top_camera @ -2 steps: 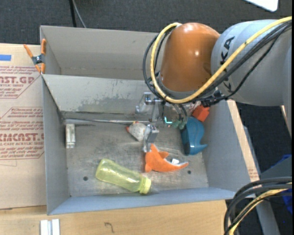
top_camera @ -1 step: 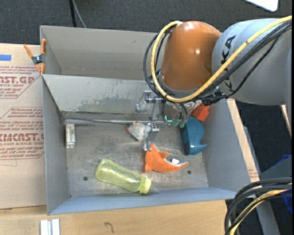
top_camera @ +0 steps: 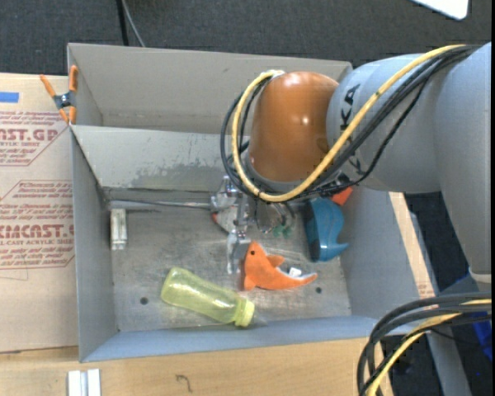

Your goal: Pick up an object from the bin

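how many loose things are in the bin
4: a yellow-green bottle by the near wall, an orange piece beside the gripper, a blue thing further right, a pale block at left. The arm may hide more.

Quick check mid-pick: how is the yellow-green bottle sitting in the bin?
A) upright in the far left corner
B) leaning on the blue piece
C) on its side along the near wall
C: the yellow-green bottle lies flat on the floor of the bin by the near wall, its cap end toward the view's right.
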`<state>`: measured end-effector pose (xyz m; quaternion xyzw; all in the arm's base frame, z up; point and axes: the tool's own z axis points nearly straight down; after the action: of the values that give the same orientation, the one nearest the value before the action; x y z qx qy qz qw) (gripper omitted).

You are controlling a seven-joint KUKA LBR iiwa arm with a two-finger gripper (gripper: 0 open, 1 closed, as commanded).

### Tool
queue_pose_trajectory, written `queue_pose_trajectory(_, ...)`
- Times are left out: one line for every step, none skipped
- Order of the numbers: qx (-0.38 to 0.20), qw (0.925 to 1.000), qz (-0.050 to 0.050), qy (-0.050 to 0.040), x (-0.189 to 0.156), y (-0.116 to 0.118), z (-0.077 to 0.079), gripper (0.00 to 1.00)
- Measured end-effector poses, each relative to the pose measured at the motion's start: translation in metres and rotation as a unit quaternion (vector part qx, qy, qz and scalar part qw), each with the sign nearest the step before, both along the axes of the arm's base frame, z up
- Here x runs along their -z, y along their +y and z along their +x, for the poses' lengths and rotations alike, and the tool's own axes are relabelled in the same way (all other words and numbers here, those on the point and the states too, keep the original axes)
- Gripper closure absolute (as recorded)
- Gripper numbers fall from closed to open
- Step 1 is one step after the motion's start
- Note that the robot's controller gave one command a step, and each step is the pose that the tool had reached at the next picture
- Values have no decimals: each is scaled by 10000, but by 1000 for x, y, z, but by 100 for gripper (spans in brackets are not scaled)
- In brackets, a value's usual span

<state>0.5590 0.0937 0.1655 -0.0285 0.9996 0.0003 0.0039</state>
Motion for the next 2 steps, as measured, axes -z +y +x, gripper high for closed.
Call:
queue_pose_trajectory(120,9999,-9,106,11,3,-34,0)
queue_pose_trajectory(-258,9997,1,17,0,-18,-29,0)
